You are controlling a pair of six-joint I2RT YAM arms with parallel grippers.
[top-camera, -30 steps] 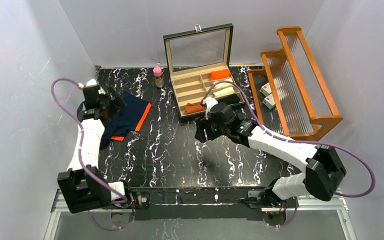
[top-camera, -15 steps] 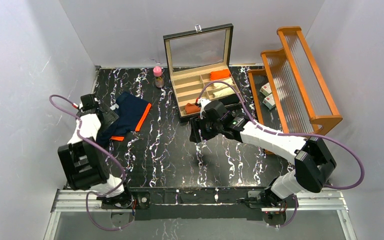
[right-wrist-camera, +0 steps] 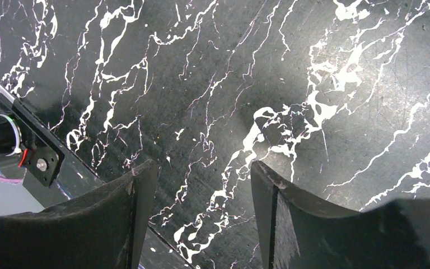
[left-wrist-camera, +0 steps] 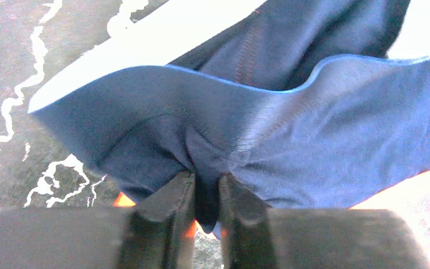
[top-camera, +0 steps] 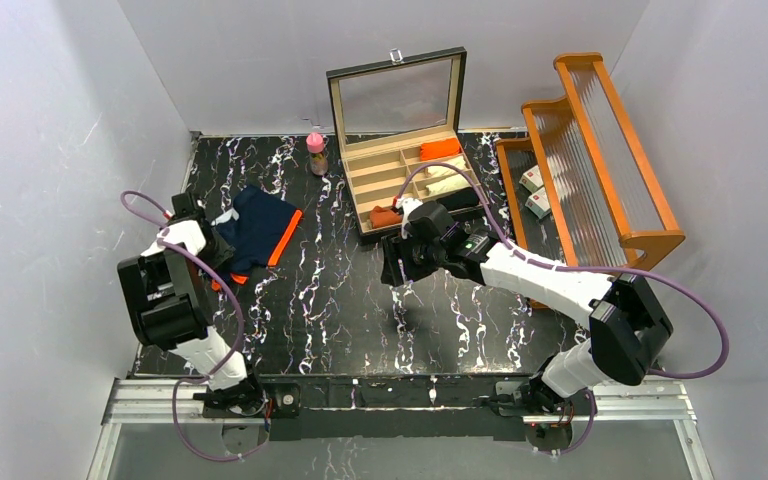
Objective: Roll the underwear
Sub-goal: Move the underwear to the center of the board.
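The navy blue underwear with bright orange trim lies spread on the black marble table at the left. My left gripper is at its near-left edge. In the left wrist view a bunched fold of the navy underwear is pinched in my left gripper, which is shut on it. A rust-orange underwear lies in the box's front compartment. My right gripper hovers open over bare table near the middle, and the right wrist view shows the right gripper with nothing between its fingers.
An open wooden box with a raised glass lid stands at the back middle, holding an orange cloth and a cream cloth. A small pink-capped bottle stands left of it. A wooden rack fills the right side.
My left gripper has come down to the navy underwear's near-left edge and shut on a fold of it. The right arm shifted slightly left, then held still.
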